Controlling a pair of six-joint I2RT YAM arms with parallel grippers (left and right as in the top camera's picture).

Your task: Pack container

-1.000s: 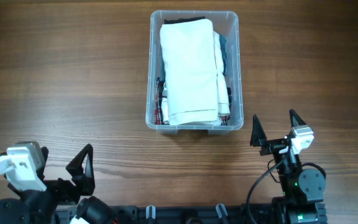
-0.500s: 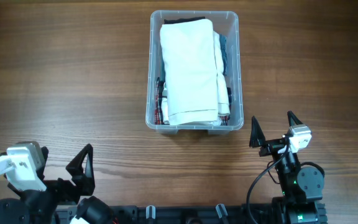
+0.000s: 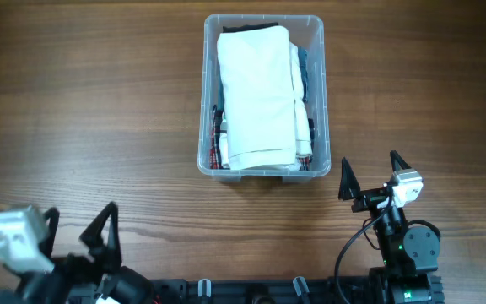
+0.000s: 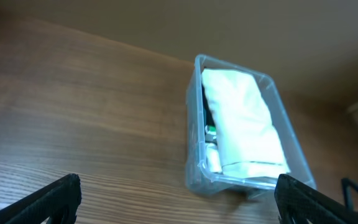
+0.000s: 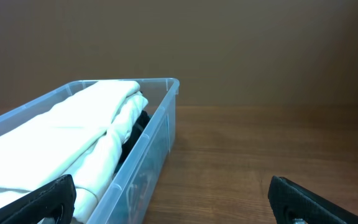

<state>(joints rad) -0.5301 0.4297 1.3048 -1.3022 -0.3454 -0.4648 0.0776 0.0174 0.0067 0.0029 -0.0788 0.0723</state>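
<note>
The clear plastic container [image 3: 319, 101] stands at the back middle of the wooden table. A folded white cloth [image 3: 258, 93] fills its top, with darker clothes showing along its edges. The container also shows in the left wrist view [image 4: 194, 155] and in the right wrist view [image 5: 151, 143]. My left gripper [image 3: 78, 232] is open and empty at the front left edge, far from the container. My right gripper [image 3: 371, 176] is open and empty at the front right, just right of the container's near corner.
The wooden table [image 3: 91, 110] stretches to the left and right of the container. The arm bases and cables sit along the front edge.
My left arm has shifted a little to the left and towards the front edge. The right arm and the container have hardly moved.
</note>
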